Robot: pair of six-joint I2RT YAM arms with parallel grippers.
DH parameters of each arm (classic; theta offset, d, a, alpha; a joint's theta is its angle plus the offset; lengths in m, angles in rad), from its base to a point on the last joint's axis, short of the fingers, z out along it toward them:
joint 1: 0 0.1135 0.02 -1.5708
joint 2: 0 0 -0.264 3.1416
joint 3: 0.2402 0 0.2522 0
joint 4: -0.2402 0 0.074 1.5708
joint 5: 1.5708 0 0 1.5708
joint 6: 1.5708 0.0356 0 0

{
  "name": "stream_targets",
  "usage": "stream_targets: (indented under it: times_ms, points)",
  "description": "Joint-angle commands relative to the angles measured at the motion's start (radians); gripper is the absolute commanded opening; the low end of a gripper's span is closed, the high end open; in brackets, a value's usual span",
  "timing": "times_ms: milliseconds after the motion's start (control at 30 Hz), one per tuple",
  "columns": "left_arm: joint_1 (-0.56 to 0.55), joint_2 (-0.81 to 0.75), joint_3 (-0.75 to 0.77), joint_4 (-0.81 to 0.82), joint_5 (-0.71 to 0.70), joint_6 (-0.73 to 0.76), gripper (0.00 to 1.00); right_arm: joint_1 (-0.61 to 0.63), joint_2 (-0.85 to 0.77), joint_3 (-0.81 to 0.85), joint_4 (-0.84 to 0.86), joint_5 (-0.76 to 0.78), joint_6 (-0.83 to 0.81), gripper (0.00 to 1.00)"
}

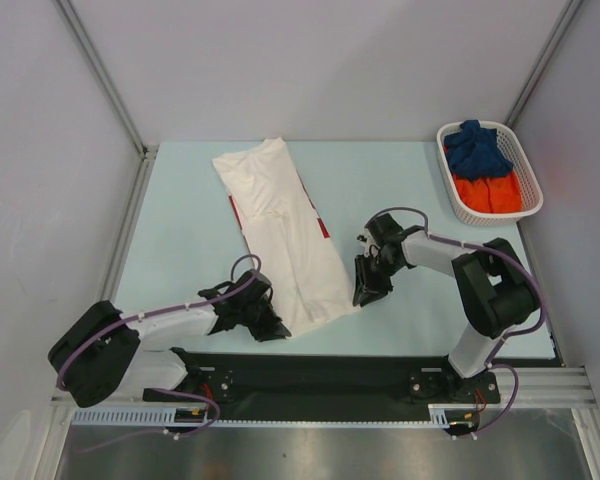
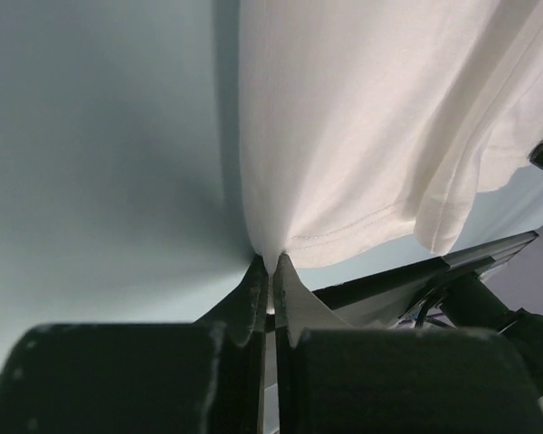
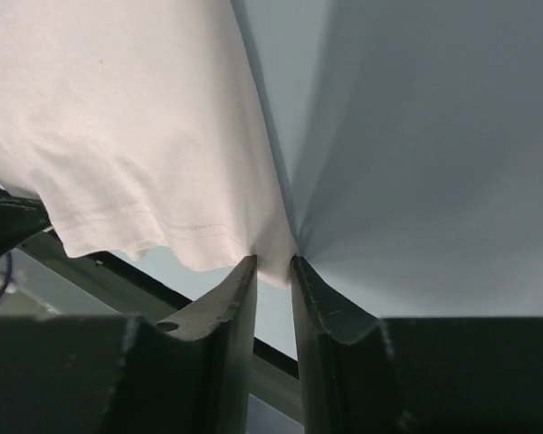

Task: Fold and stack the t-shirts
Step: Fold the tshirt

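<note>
Pale blue table (image 1: 180, 220) carries all items; its near edge is covered by the black arm mounting.

White t-shirt (image 1: 285, 240): lies folded into a long strip, running diagonally from the far centre of the table toward the near edge, between the two arms. Its red print shows only as thin slivers along both long fold edges; the rest is folded out of sight.

White plastic lattice basket (image 1: 527, 190): stands at the far right corner, well apart from the strip. A dark blue t-shirt (image 1: 477, 150) and an orange t-shirt (image 1: 488, 192) are bundled inside; their shapes cannot be made out.

Left gripper (image 2: 271, 267): at the near left corner of the hem. Jaws clenched on the cloth, which puckers into the tips.

Right gripper (image 3: 271, 269): at the near right corner of the hem. Jaws stand narrowly apart with the cloth corner between the tips; whether they clamp it cannot be determined.
</note>
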Motion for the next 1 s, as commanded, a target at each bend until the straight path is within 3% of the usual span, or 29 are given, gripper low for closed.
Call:
stream_targets:
  times_ms: [0, 67, 100, 500, 733, 833, 967]
  points:
    - [-0.008, 0.010, -0.051, -0.064, -0.056, 0.014, 0.00, -0.002, -0.010, -0.030, 0.043, -0.055, 0.021, 0.26]
    - [-0.008, -0.022, -0.071, -0.076, -0.059, 0.011, 0.00, 0.002, -0.036, -0.048, 0.054, -0.066, 0.028, 0.13]
    - [-0.008, -0.036, -0.077, -0.084, -0.065, 0.010, 0.00, 0.003, -0.044, -0.062, 0.056, -0.066, 0.035, 0.00]
    - [-0.010, -0.353, -0.149, -0.320, -0.093, -0.020, 0.01, 0.043, -0.202, -0.171, 0.007, -0.037, 0.064, 0.00]
    - [-0.036, -0.410, -0.164, -0.310, -0.061, -0.020, 0.00, 0.126, -0.243, -0.186, 0.030, -0.055, 0.139, 0.00]
    - [-0.057, -0.415, -0.105, -0.352, -0.076, -0.003, 0.00, 0.140, -0.275, -0.182, 0.025, -0.069, 0.163, 0.00]
    - [-0.056, -0.409, 0.125, -0.528, -0.191, 0.100, 0.00, 0.138, -0.311, -0.085, -0.022, -0.041, 0.150, 0.00]
